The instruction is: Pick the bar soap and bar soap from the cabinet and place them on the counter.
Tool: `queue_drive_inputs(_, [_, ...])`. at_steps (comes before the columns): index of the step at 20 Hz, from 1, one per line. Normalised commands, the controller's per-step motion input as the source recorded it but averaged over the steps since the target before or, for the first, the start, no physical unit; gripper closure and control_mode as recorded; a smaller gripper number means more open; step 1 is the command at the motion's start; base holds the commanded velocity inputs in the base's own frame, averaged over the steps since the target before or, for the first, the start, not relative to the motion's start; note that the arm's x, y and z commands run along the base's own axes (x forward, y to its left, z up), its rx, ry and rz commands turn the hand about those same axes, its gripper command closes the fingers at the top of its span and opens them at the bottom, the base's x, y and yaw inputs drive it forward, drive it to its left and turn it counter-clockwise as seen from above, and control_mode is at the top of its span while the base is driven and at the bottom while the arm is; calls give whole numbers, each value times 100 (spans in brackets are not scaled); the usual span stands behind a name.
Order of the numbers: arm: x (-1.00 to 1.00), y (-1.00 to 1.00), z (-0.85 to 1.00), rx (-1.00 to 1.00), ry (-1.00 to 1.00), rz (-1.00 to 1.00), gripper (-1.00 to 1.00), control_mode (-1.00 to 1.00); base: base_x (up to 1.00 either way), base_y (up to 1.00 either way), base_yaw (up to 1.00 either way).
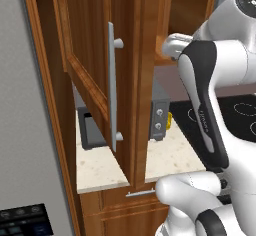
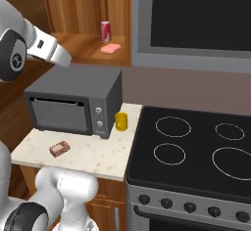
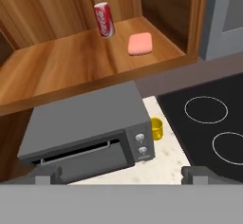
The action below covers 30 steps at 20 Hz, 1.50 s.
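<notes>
My gripper [image 3: 121, 174] hangs in front of the open cabinet [image 3: 57, 61], jaws spread wide with nothing between them, its two dark fingertips [image 3: 47, 173] showing far apart at the bottom of the hand view. One bar soap [image 3: 140, 43] lies flat on the cabinet's wooden shelf, toward the right end, near the side wall; a red soda can [image 3: 104, 19] stands upright just behind it and to the left, apart from it. From the right base view the same pink bar [image 2: 111, 48] sits in front of the can, above the grey microwave [image 2: 73, 100]. The microwave stands on the counter [image 2: 93, 159], and a small yellow cup [image 2: 121, 121] stands just beside its right end, near the black stovetop [image 2: 196, 149]. A small reddish bar [image 2: 59, 149] lies on the counter in front of the microwave, near the front edge. In the left base view the cabinet's door [image 1: 95, 55] stands swung open, its long silver handle [image 1: 113, 87] facing me.
</notes>
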Motion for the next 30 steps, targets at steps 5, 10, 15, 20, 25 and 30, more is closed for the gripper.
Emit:
queue_drive_inputs(5, [16, -1, 36, -5, 0, -3, -100, -100, 0, 0, 0])
queue_drive_inputs(10, [19, 0, 27, -9, 2, -9, -100, -100, 0, 0, 0])
queue_drive_inputs(15, [11, 0, 11, -9, 4, -12, -100, -100, 0, 0, 0])
queue_drive_inputs(20, [13, -1, -3, -4, 2, -11, -100, -100, 0, 0, 0])
queue_drive_inputs(25, [16, 0, -6, 0, 0, -4, -100, -100, 0, 0, 0])
queue_drive_inputs(30, [8, -7, -24, 0, -3, 0, -100, -100, 0, 0, 0])
